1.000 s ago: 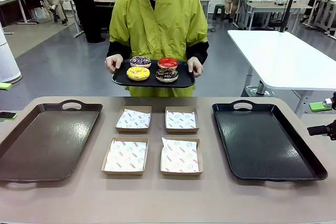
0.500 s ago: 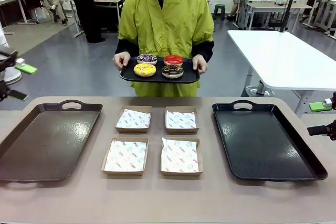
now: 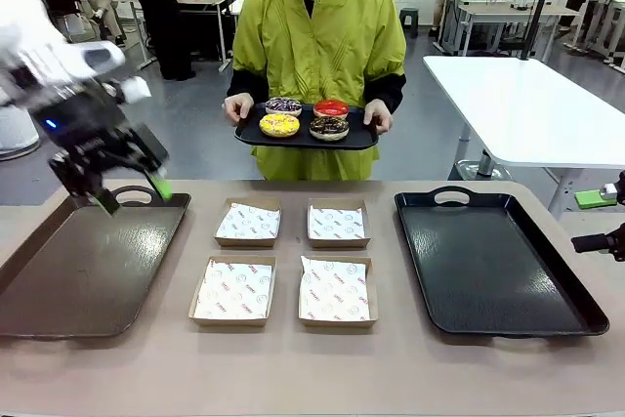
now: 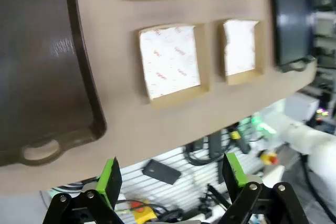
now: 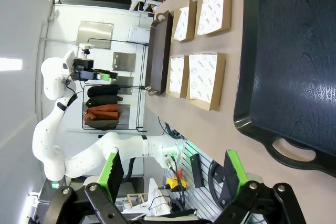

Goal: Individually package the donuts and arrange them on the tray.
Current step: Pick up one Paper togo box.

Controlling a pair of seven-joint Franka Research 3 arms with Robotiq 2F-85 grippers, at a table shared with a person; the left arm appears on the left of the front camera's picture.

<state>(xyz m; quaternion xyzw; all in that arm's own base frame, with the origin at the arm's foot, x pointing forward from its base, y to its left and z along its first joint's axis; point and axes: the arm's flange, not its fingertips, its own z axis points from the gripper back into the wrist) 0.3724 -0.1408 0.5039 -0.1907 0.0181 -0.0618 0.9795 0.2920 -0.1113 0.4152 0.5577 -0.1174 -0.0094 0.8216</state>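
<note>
Clearly the donuts (image 3: 305,118) lay past the table's (image 3: 391,368) far edge on the person's small tray (image 3: 256,136); the left gripper (image 3: 135,195), wide open and empty, hung nearer them than the right gripper (image 5: 173,174), equally open and empty.

The left gripper (image 4: 172,174) hangs with jaws wide apart and nothing between them, past the edge of the surface (image 4: 110,51). On the surface, a brown tray (image 4: 37,66) lies beside four paper-lined boxes (image 4: 170,61), with a black tray (image 4: 289,19) beyond them.
</note>
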